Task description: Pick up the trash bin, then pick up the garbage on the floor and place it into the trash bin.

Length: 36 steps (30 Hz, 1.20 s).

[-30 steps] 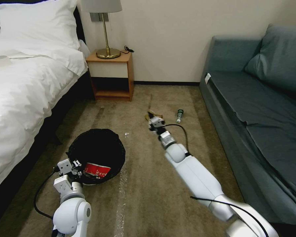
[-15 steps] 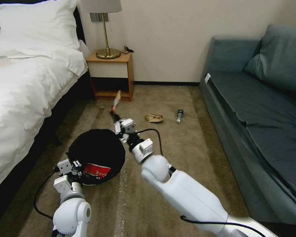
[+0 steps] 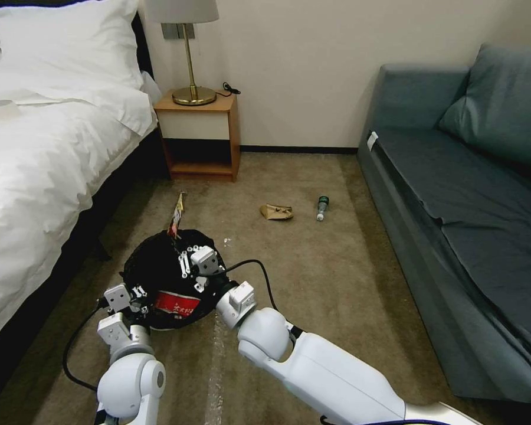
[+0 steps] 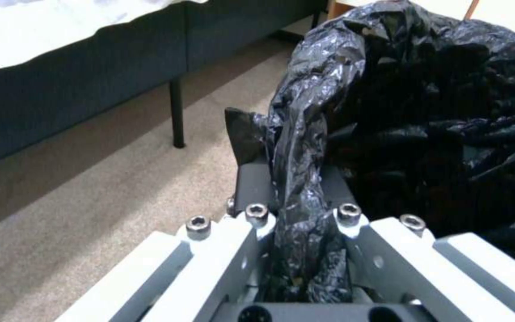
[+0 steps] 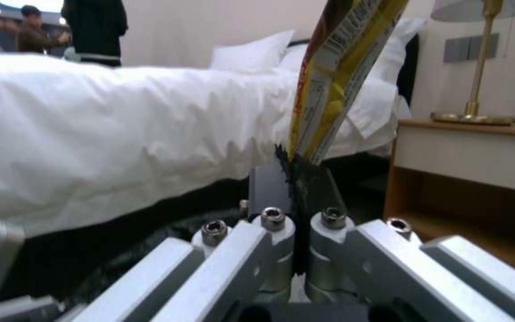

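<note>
Wrapper (image 3: 176,213), yellow-and-white with red print, looks light and floppy; right gripper (image 3: 186,258) jaws pinch its bottom edge above the trash bin (image 3: 153,268), whose rim bag the left gripper (image 3: 137,293) clamps.

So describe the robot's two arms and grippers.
Both arms are glossy white with rounded joints and grey-white wrist blocks. A black cable loops beside each forearm. The left gripper and right gripper have pale grey metal linkages with silver hex bolts and dark fingers.
</note>
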{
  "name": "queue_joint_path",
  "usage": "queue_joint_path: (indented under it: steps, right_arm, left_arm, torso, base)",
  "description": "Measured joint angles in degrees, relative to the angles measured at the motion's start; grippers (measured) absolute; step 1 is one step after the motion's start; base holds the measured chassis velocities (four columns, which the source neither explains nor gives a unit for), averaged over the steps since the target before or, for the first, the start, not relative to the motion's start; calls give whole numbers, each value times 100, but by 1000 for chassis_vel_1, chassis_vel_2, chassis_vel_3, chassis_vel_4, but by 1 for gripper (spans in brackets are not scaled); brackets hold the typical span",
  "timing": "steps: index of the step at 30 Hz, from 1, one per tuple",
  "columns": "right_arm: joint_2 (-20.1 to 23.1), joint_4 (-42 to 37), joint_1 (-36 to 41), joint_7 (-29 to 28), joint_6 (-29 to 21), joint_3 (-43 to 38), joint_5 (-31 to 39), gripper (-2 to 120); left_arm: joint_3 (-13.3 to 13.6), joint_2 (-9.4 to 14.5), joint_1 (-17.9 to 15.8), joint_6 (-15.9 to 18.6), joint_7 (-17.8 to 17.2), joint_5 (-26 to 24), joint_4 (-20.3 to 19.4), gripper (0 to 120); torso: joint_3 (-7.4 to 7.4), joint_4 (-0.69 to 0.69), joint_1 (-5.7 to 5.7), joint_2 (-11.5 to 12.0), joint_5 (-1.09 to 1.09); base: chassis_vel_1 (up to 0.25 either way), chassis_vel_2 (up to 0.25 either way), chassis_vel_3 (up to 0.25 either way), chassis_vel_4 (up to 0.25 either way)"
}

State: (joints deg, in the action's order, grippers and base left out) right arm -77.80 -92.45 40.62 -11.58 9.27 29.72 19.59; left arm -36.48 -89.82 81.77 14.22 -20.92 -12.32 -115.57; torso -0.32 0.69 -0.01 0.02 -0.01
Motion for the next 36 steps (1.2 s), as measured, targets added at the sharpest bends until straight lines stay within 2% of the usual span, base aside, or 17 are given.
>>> queue_joint_path:
  steps: [9,10,13,14,16,17,19,20,23,24,25,27,30,34,36]
  right_arm:
    - [24,269,202,52,93,189,-340,0]
    - [27,282,227,53,96,210,-378,5]
    - [33,287,245,53,98,237,-413,10]
    - [51,288,256,83,107,299,-483,20]
    - [52,303,245,107,118,333,-526,30]
    - [52,303,245,107,118,333,-526,30]
    - [51,306,229,112,121,349,-529,42]
    - [51,306,229,112,121,349,-529,42]
    - [51,285,166,118,121,340,-534,55]
    - [51,285,166,118,121,340,-534,55]
    - [57,239,86,119,121,288,-534,62]
    - [62,204,30,119,121,232,-534,65]
    - [96,89,-190,106,90,-244,-513,82]
    - [146,39,-195,-27,-17,-732,-458,91]
    - [223,12,-36,-203,-134,-1325,-400,99]
  left_arm:
    - [19,-25,9,0,1,27,-42,4]
    - [18,-26,12,0,1,29,-42,4]
    - [16,-26,16,0,1,30,-42,4]
    - [14,-25,16,-2,1,31,-40,4]
    - [18,-29,5,-2,0,33,-40,4]
    - [18,-29,5,-2,0,33,-40,4]
    - [24,-35,3,-2,1,36,-40,4]
    - [24,-35,3,-2,1,36,-40,4]
    - [22,-35,3,-2,0,38,-32,4]
    - [22,-35,3,-2,0,38,-32,4]
    - [15,-34,4,-2,0,38,-28,4]
    - [7,-31,4,-2,0,37,-20,4]
    - [-3,5,-8,-4,2,23,13,4]
    - [11,51,-47,-9,30,-30,29,4]
    - [26,125,-99,-53,87,-96,80,4]
  torso:
    - [0,0,0,0,0]
    - [0,0,0,0,0]
    - [0,0,0,0,0]
    - [0,0,0,0,0]
    - [0,0,0,0,0]
    - [0,0,0,0,0]
    - [0,0,0,0,0]
    - [0,0,0,0,0]
    - [0,0,0,0,0]
    - [0,0,0,0,0]
    - [0,0,0,0,0]
    - [0,0,0,0,0]
    - [0,-1,0,0,0]
    - [0,0,0,0,1]
    - [0,0,0,1,1]
  base:
    - [0,0,0,0]
    - [0,0,0,0]
    - [0,0,0,0]
    - [0,0,0,0]
    - [0,0,0,0]
    - [0,0,0,0]
    - [0,0,0,0]
    - [0,0,0,0]
    - [0,0,0,0]
    - [0,0,0,0]
    - [0,0,0,0]
    - [0,0,0,0]
    - [0,0,0,0]
    - [0,0,0,0]
    - [0,0,0,0]
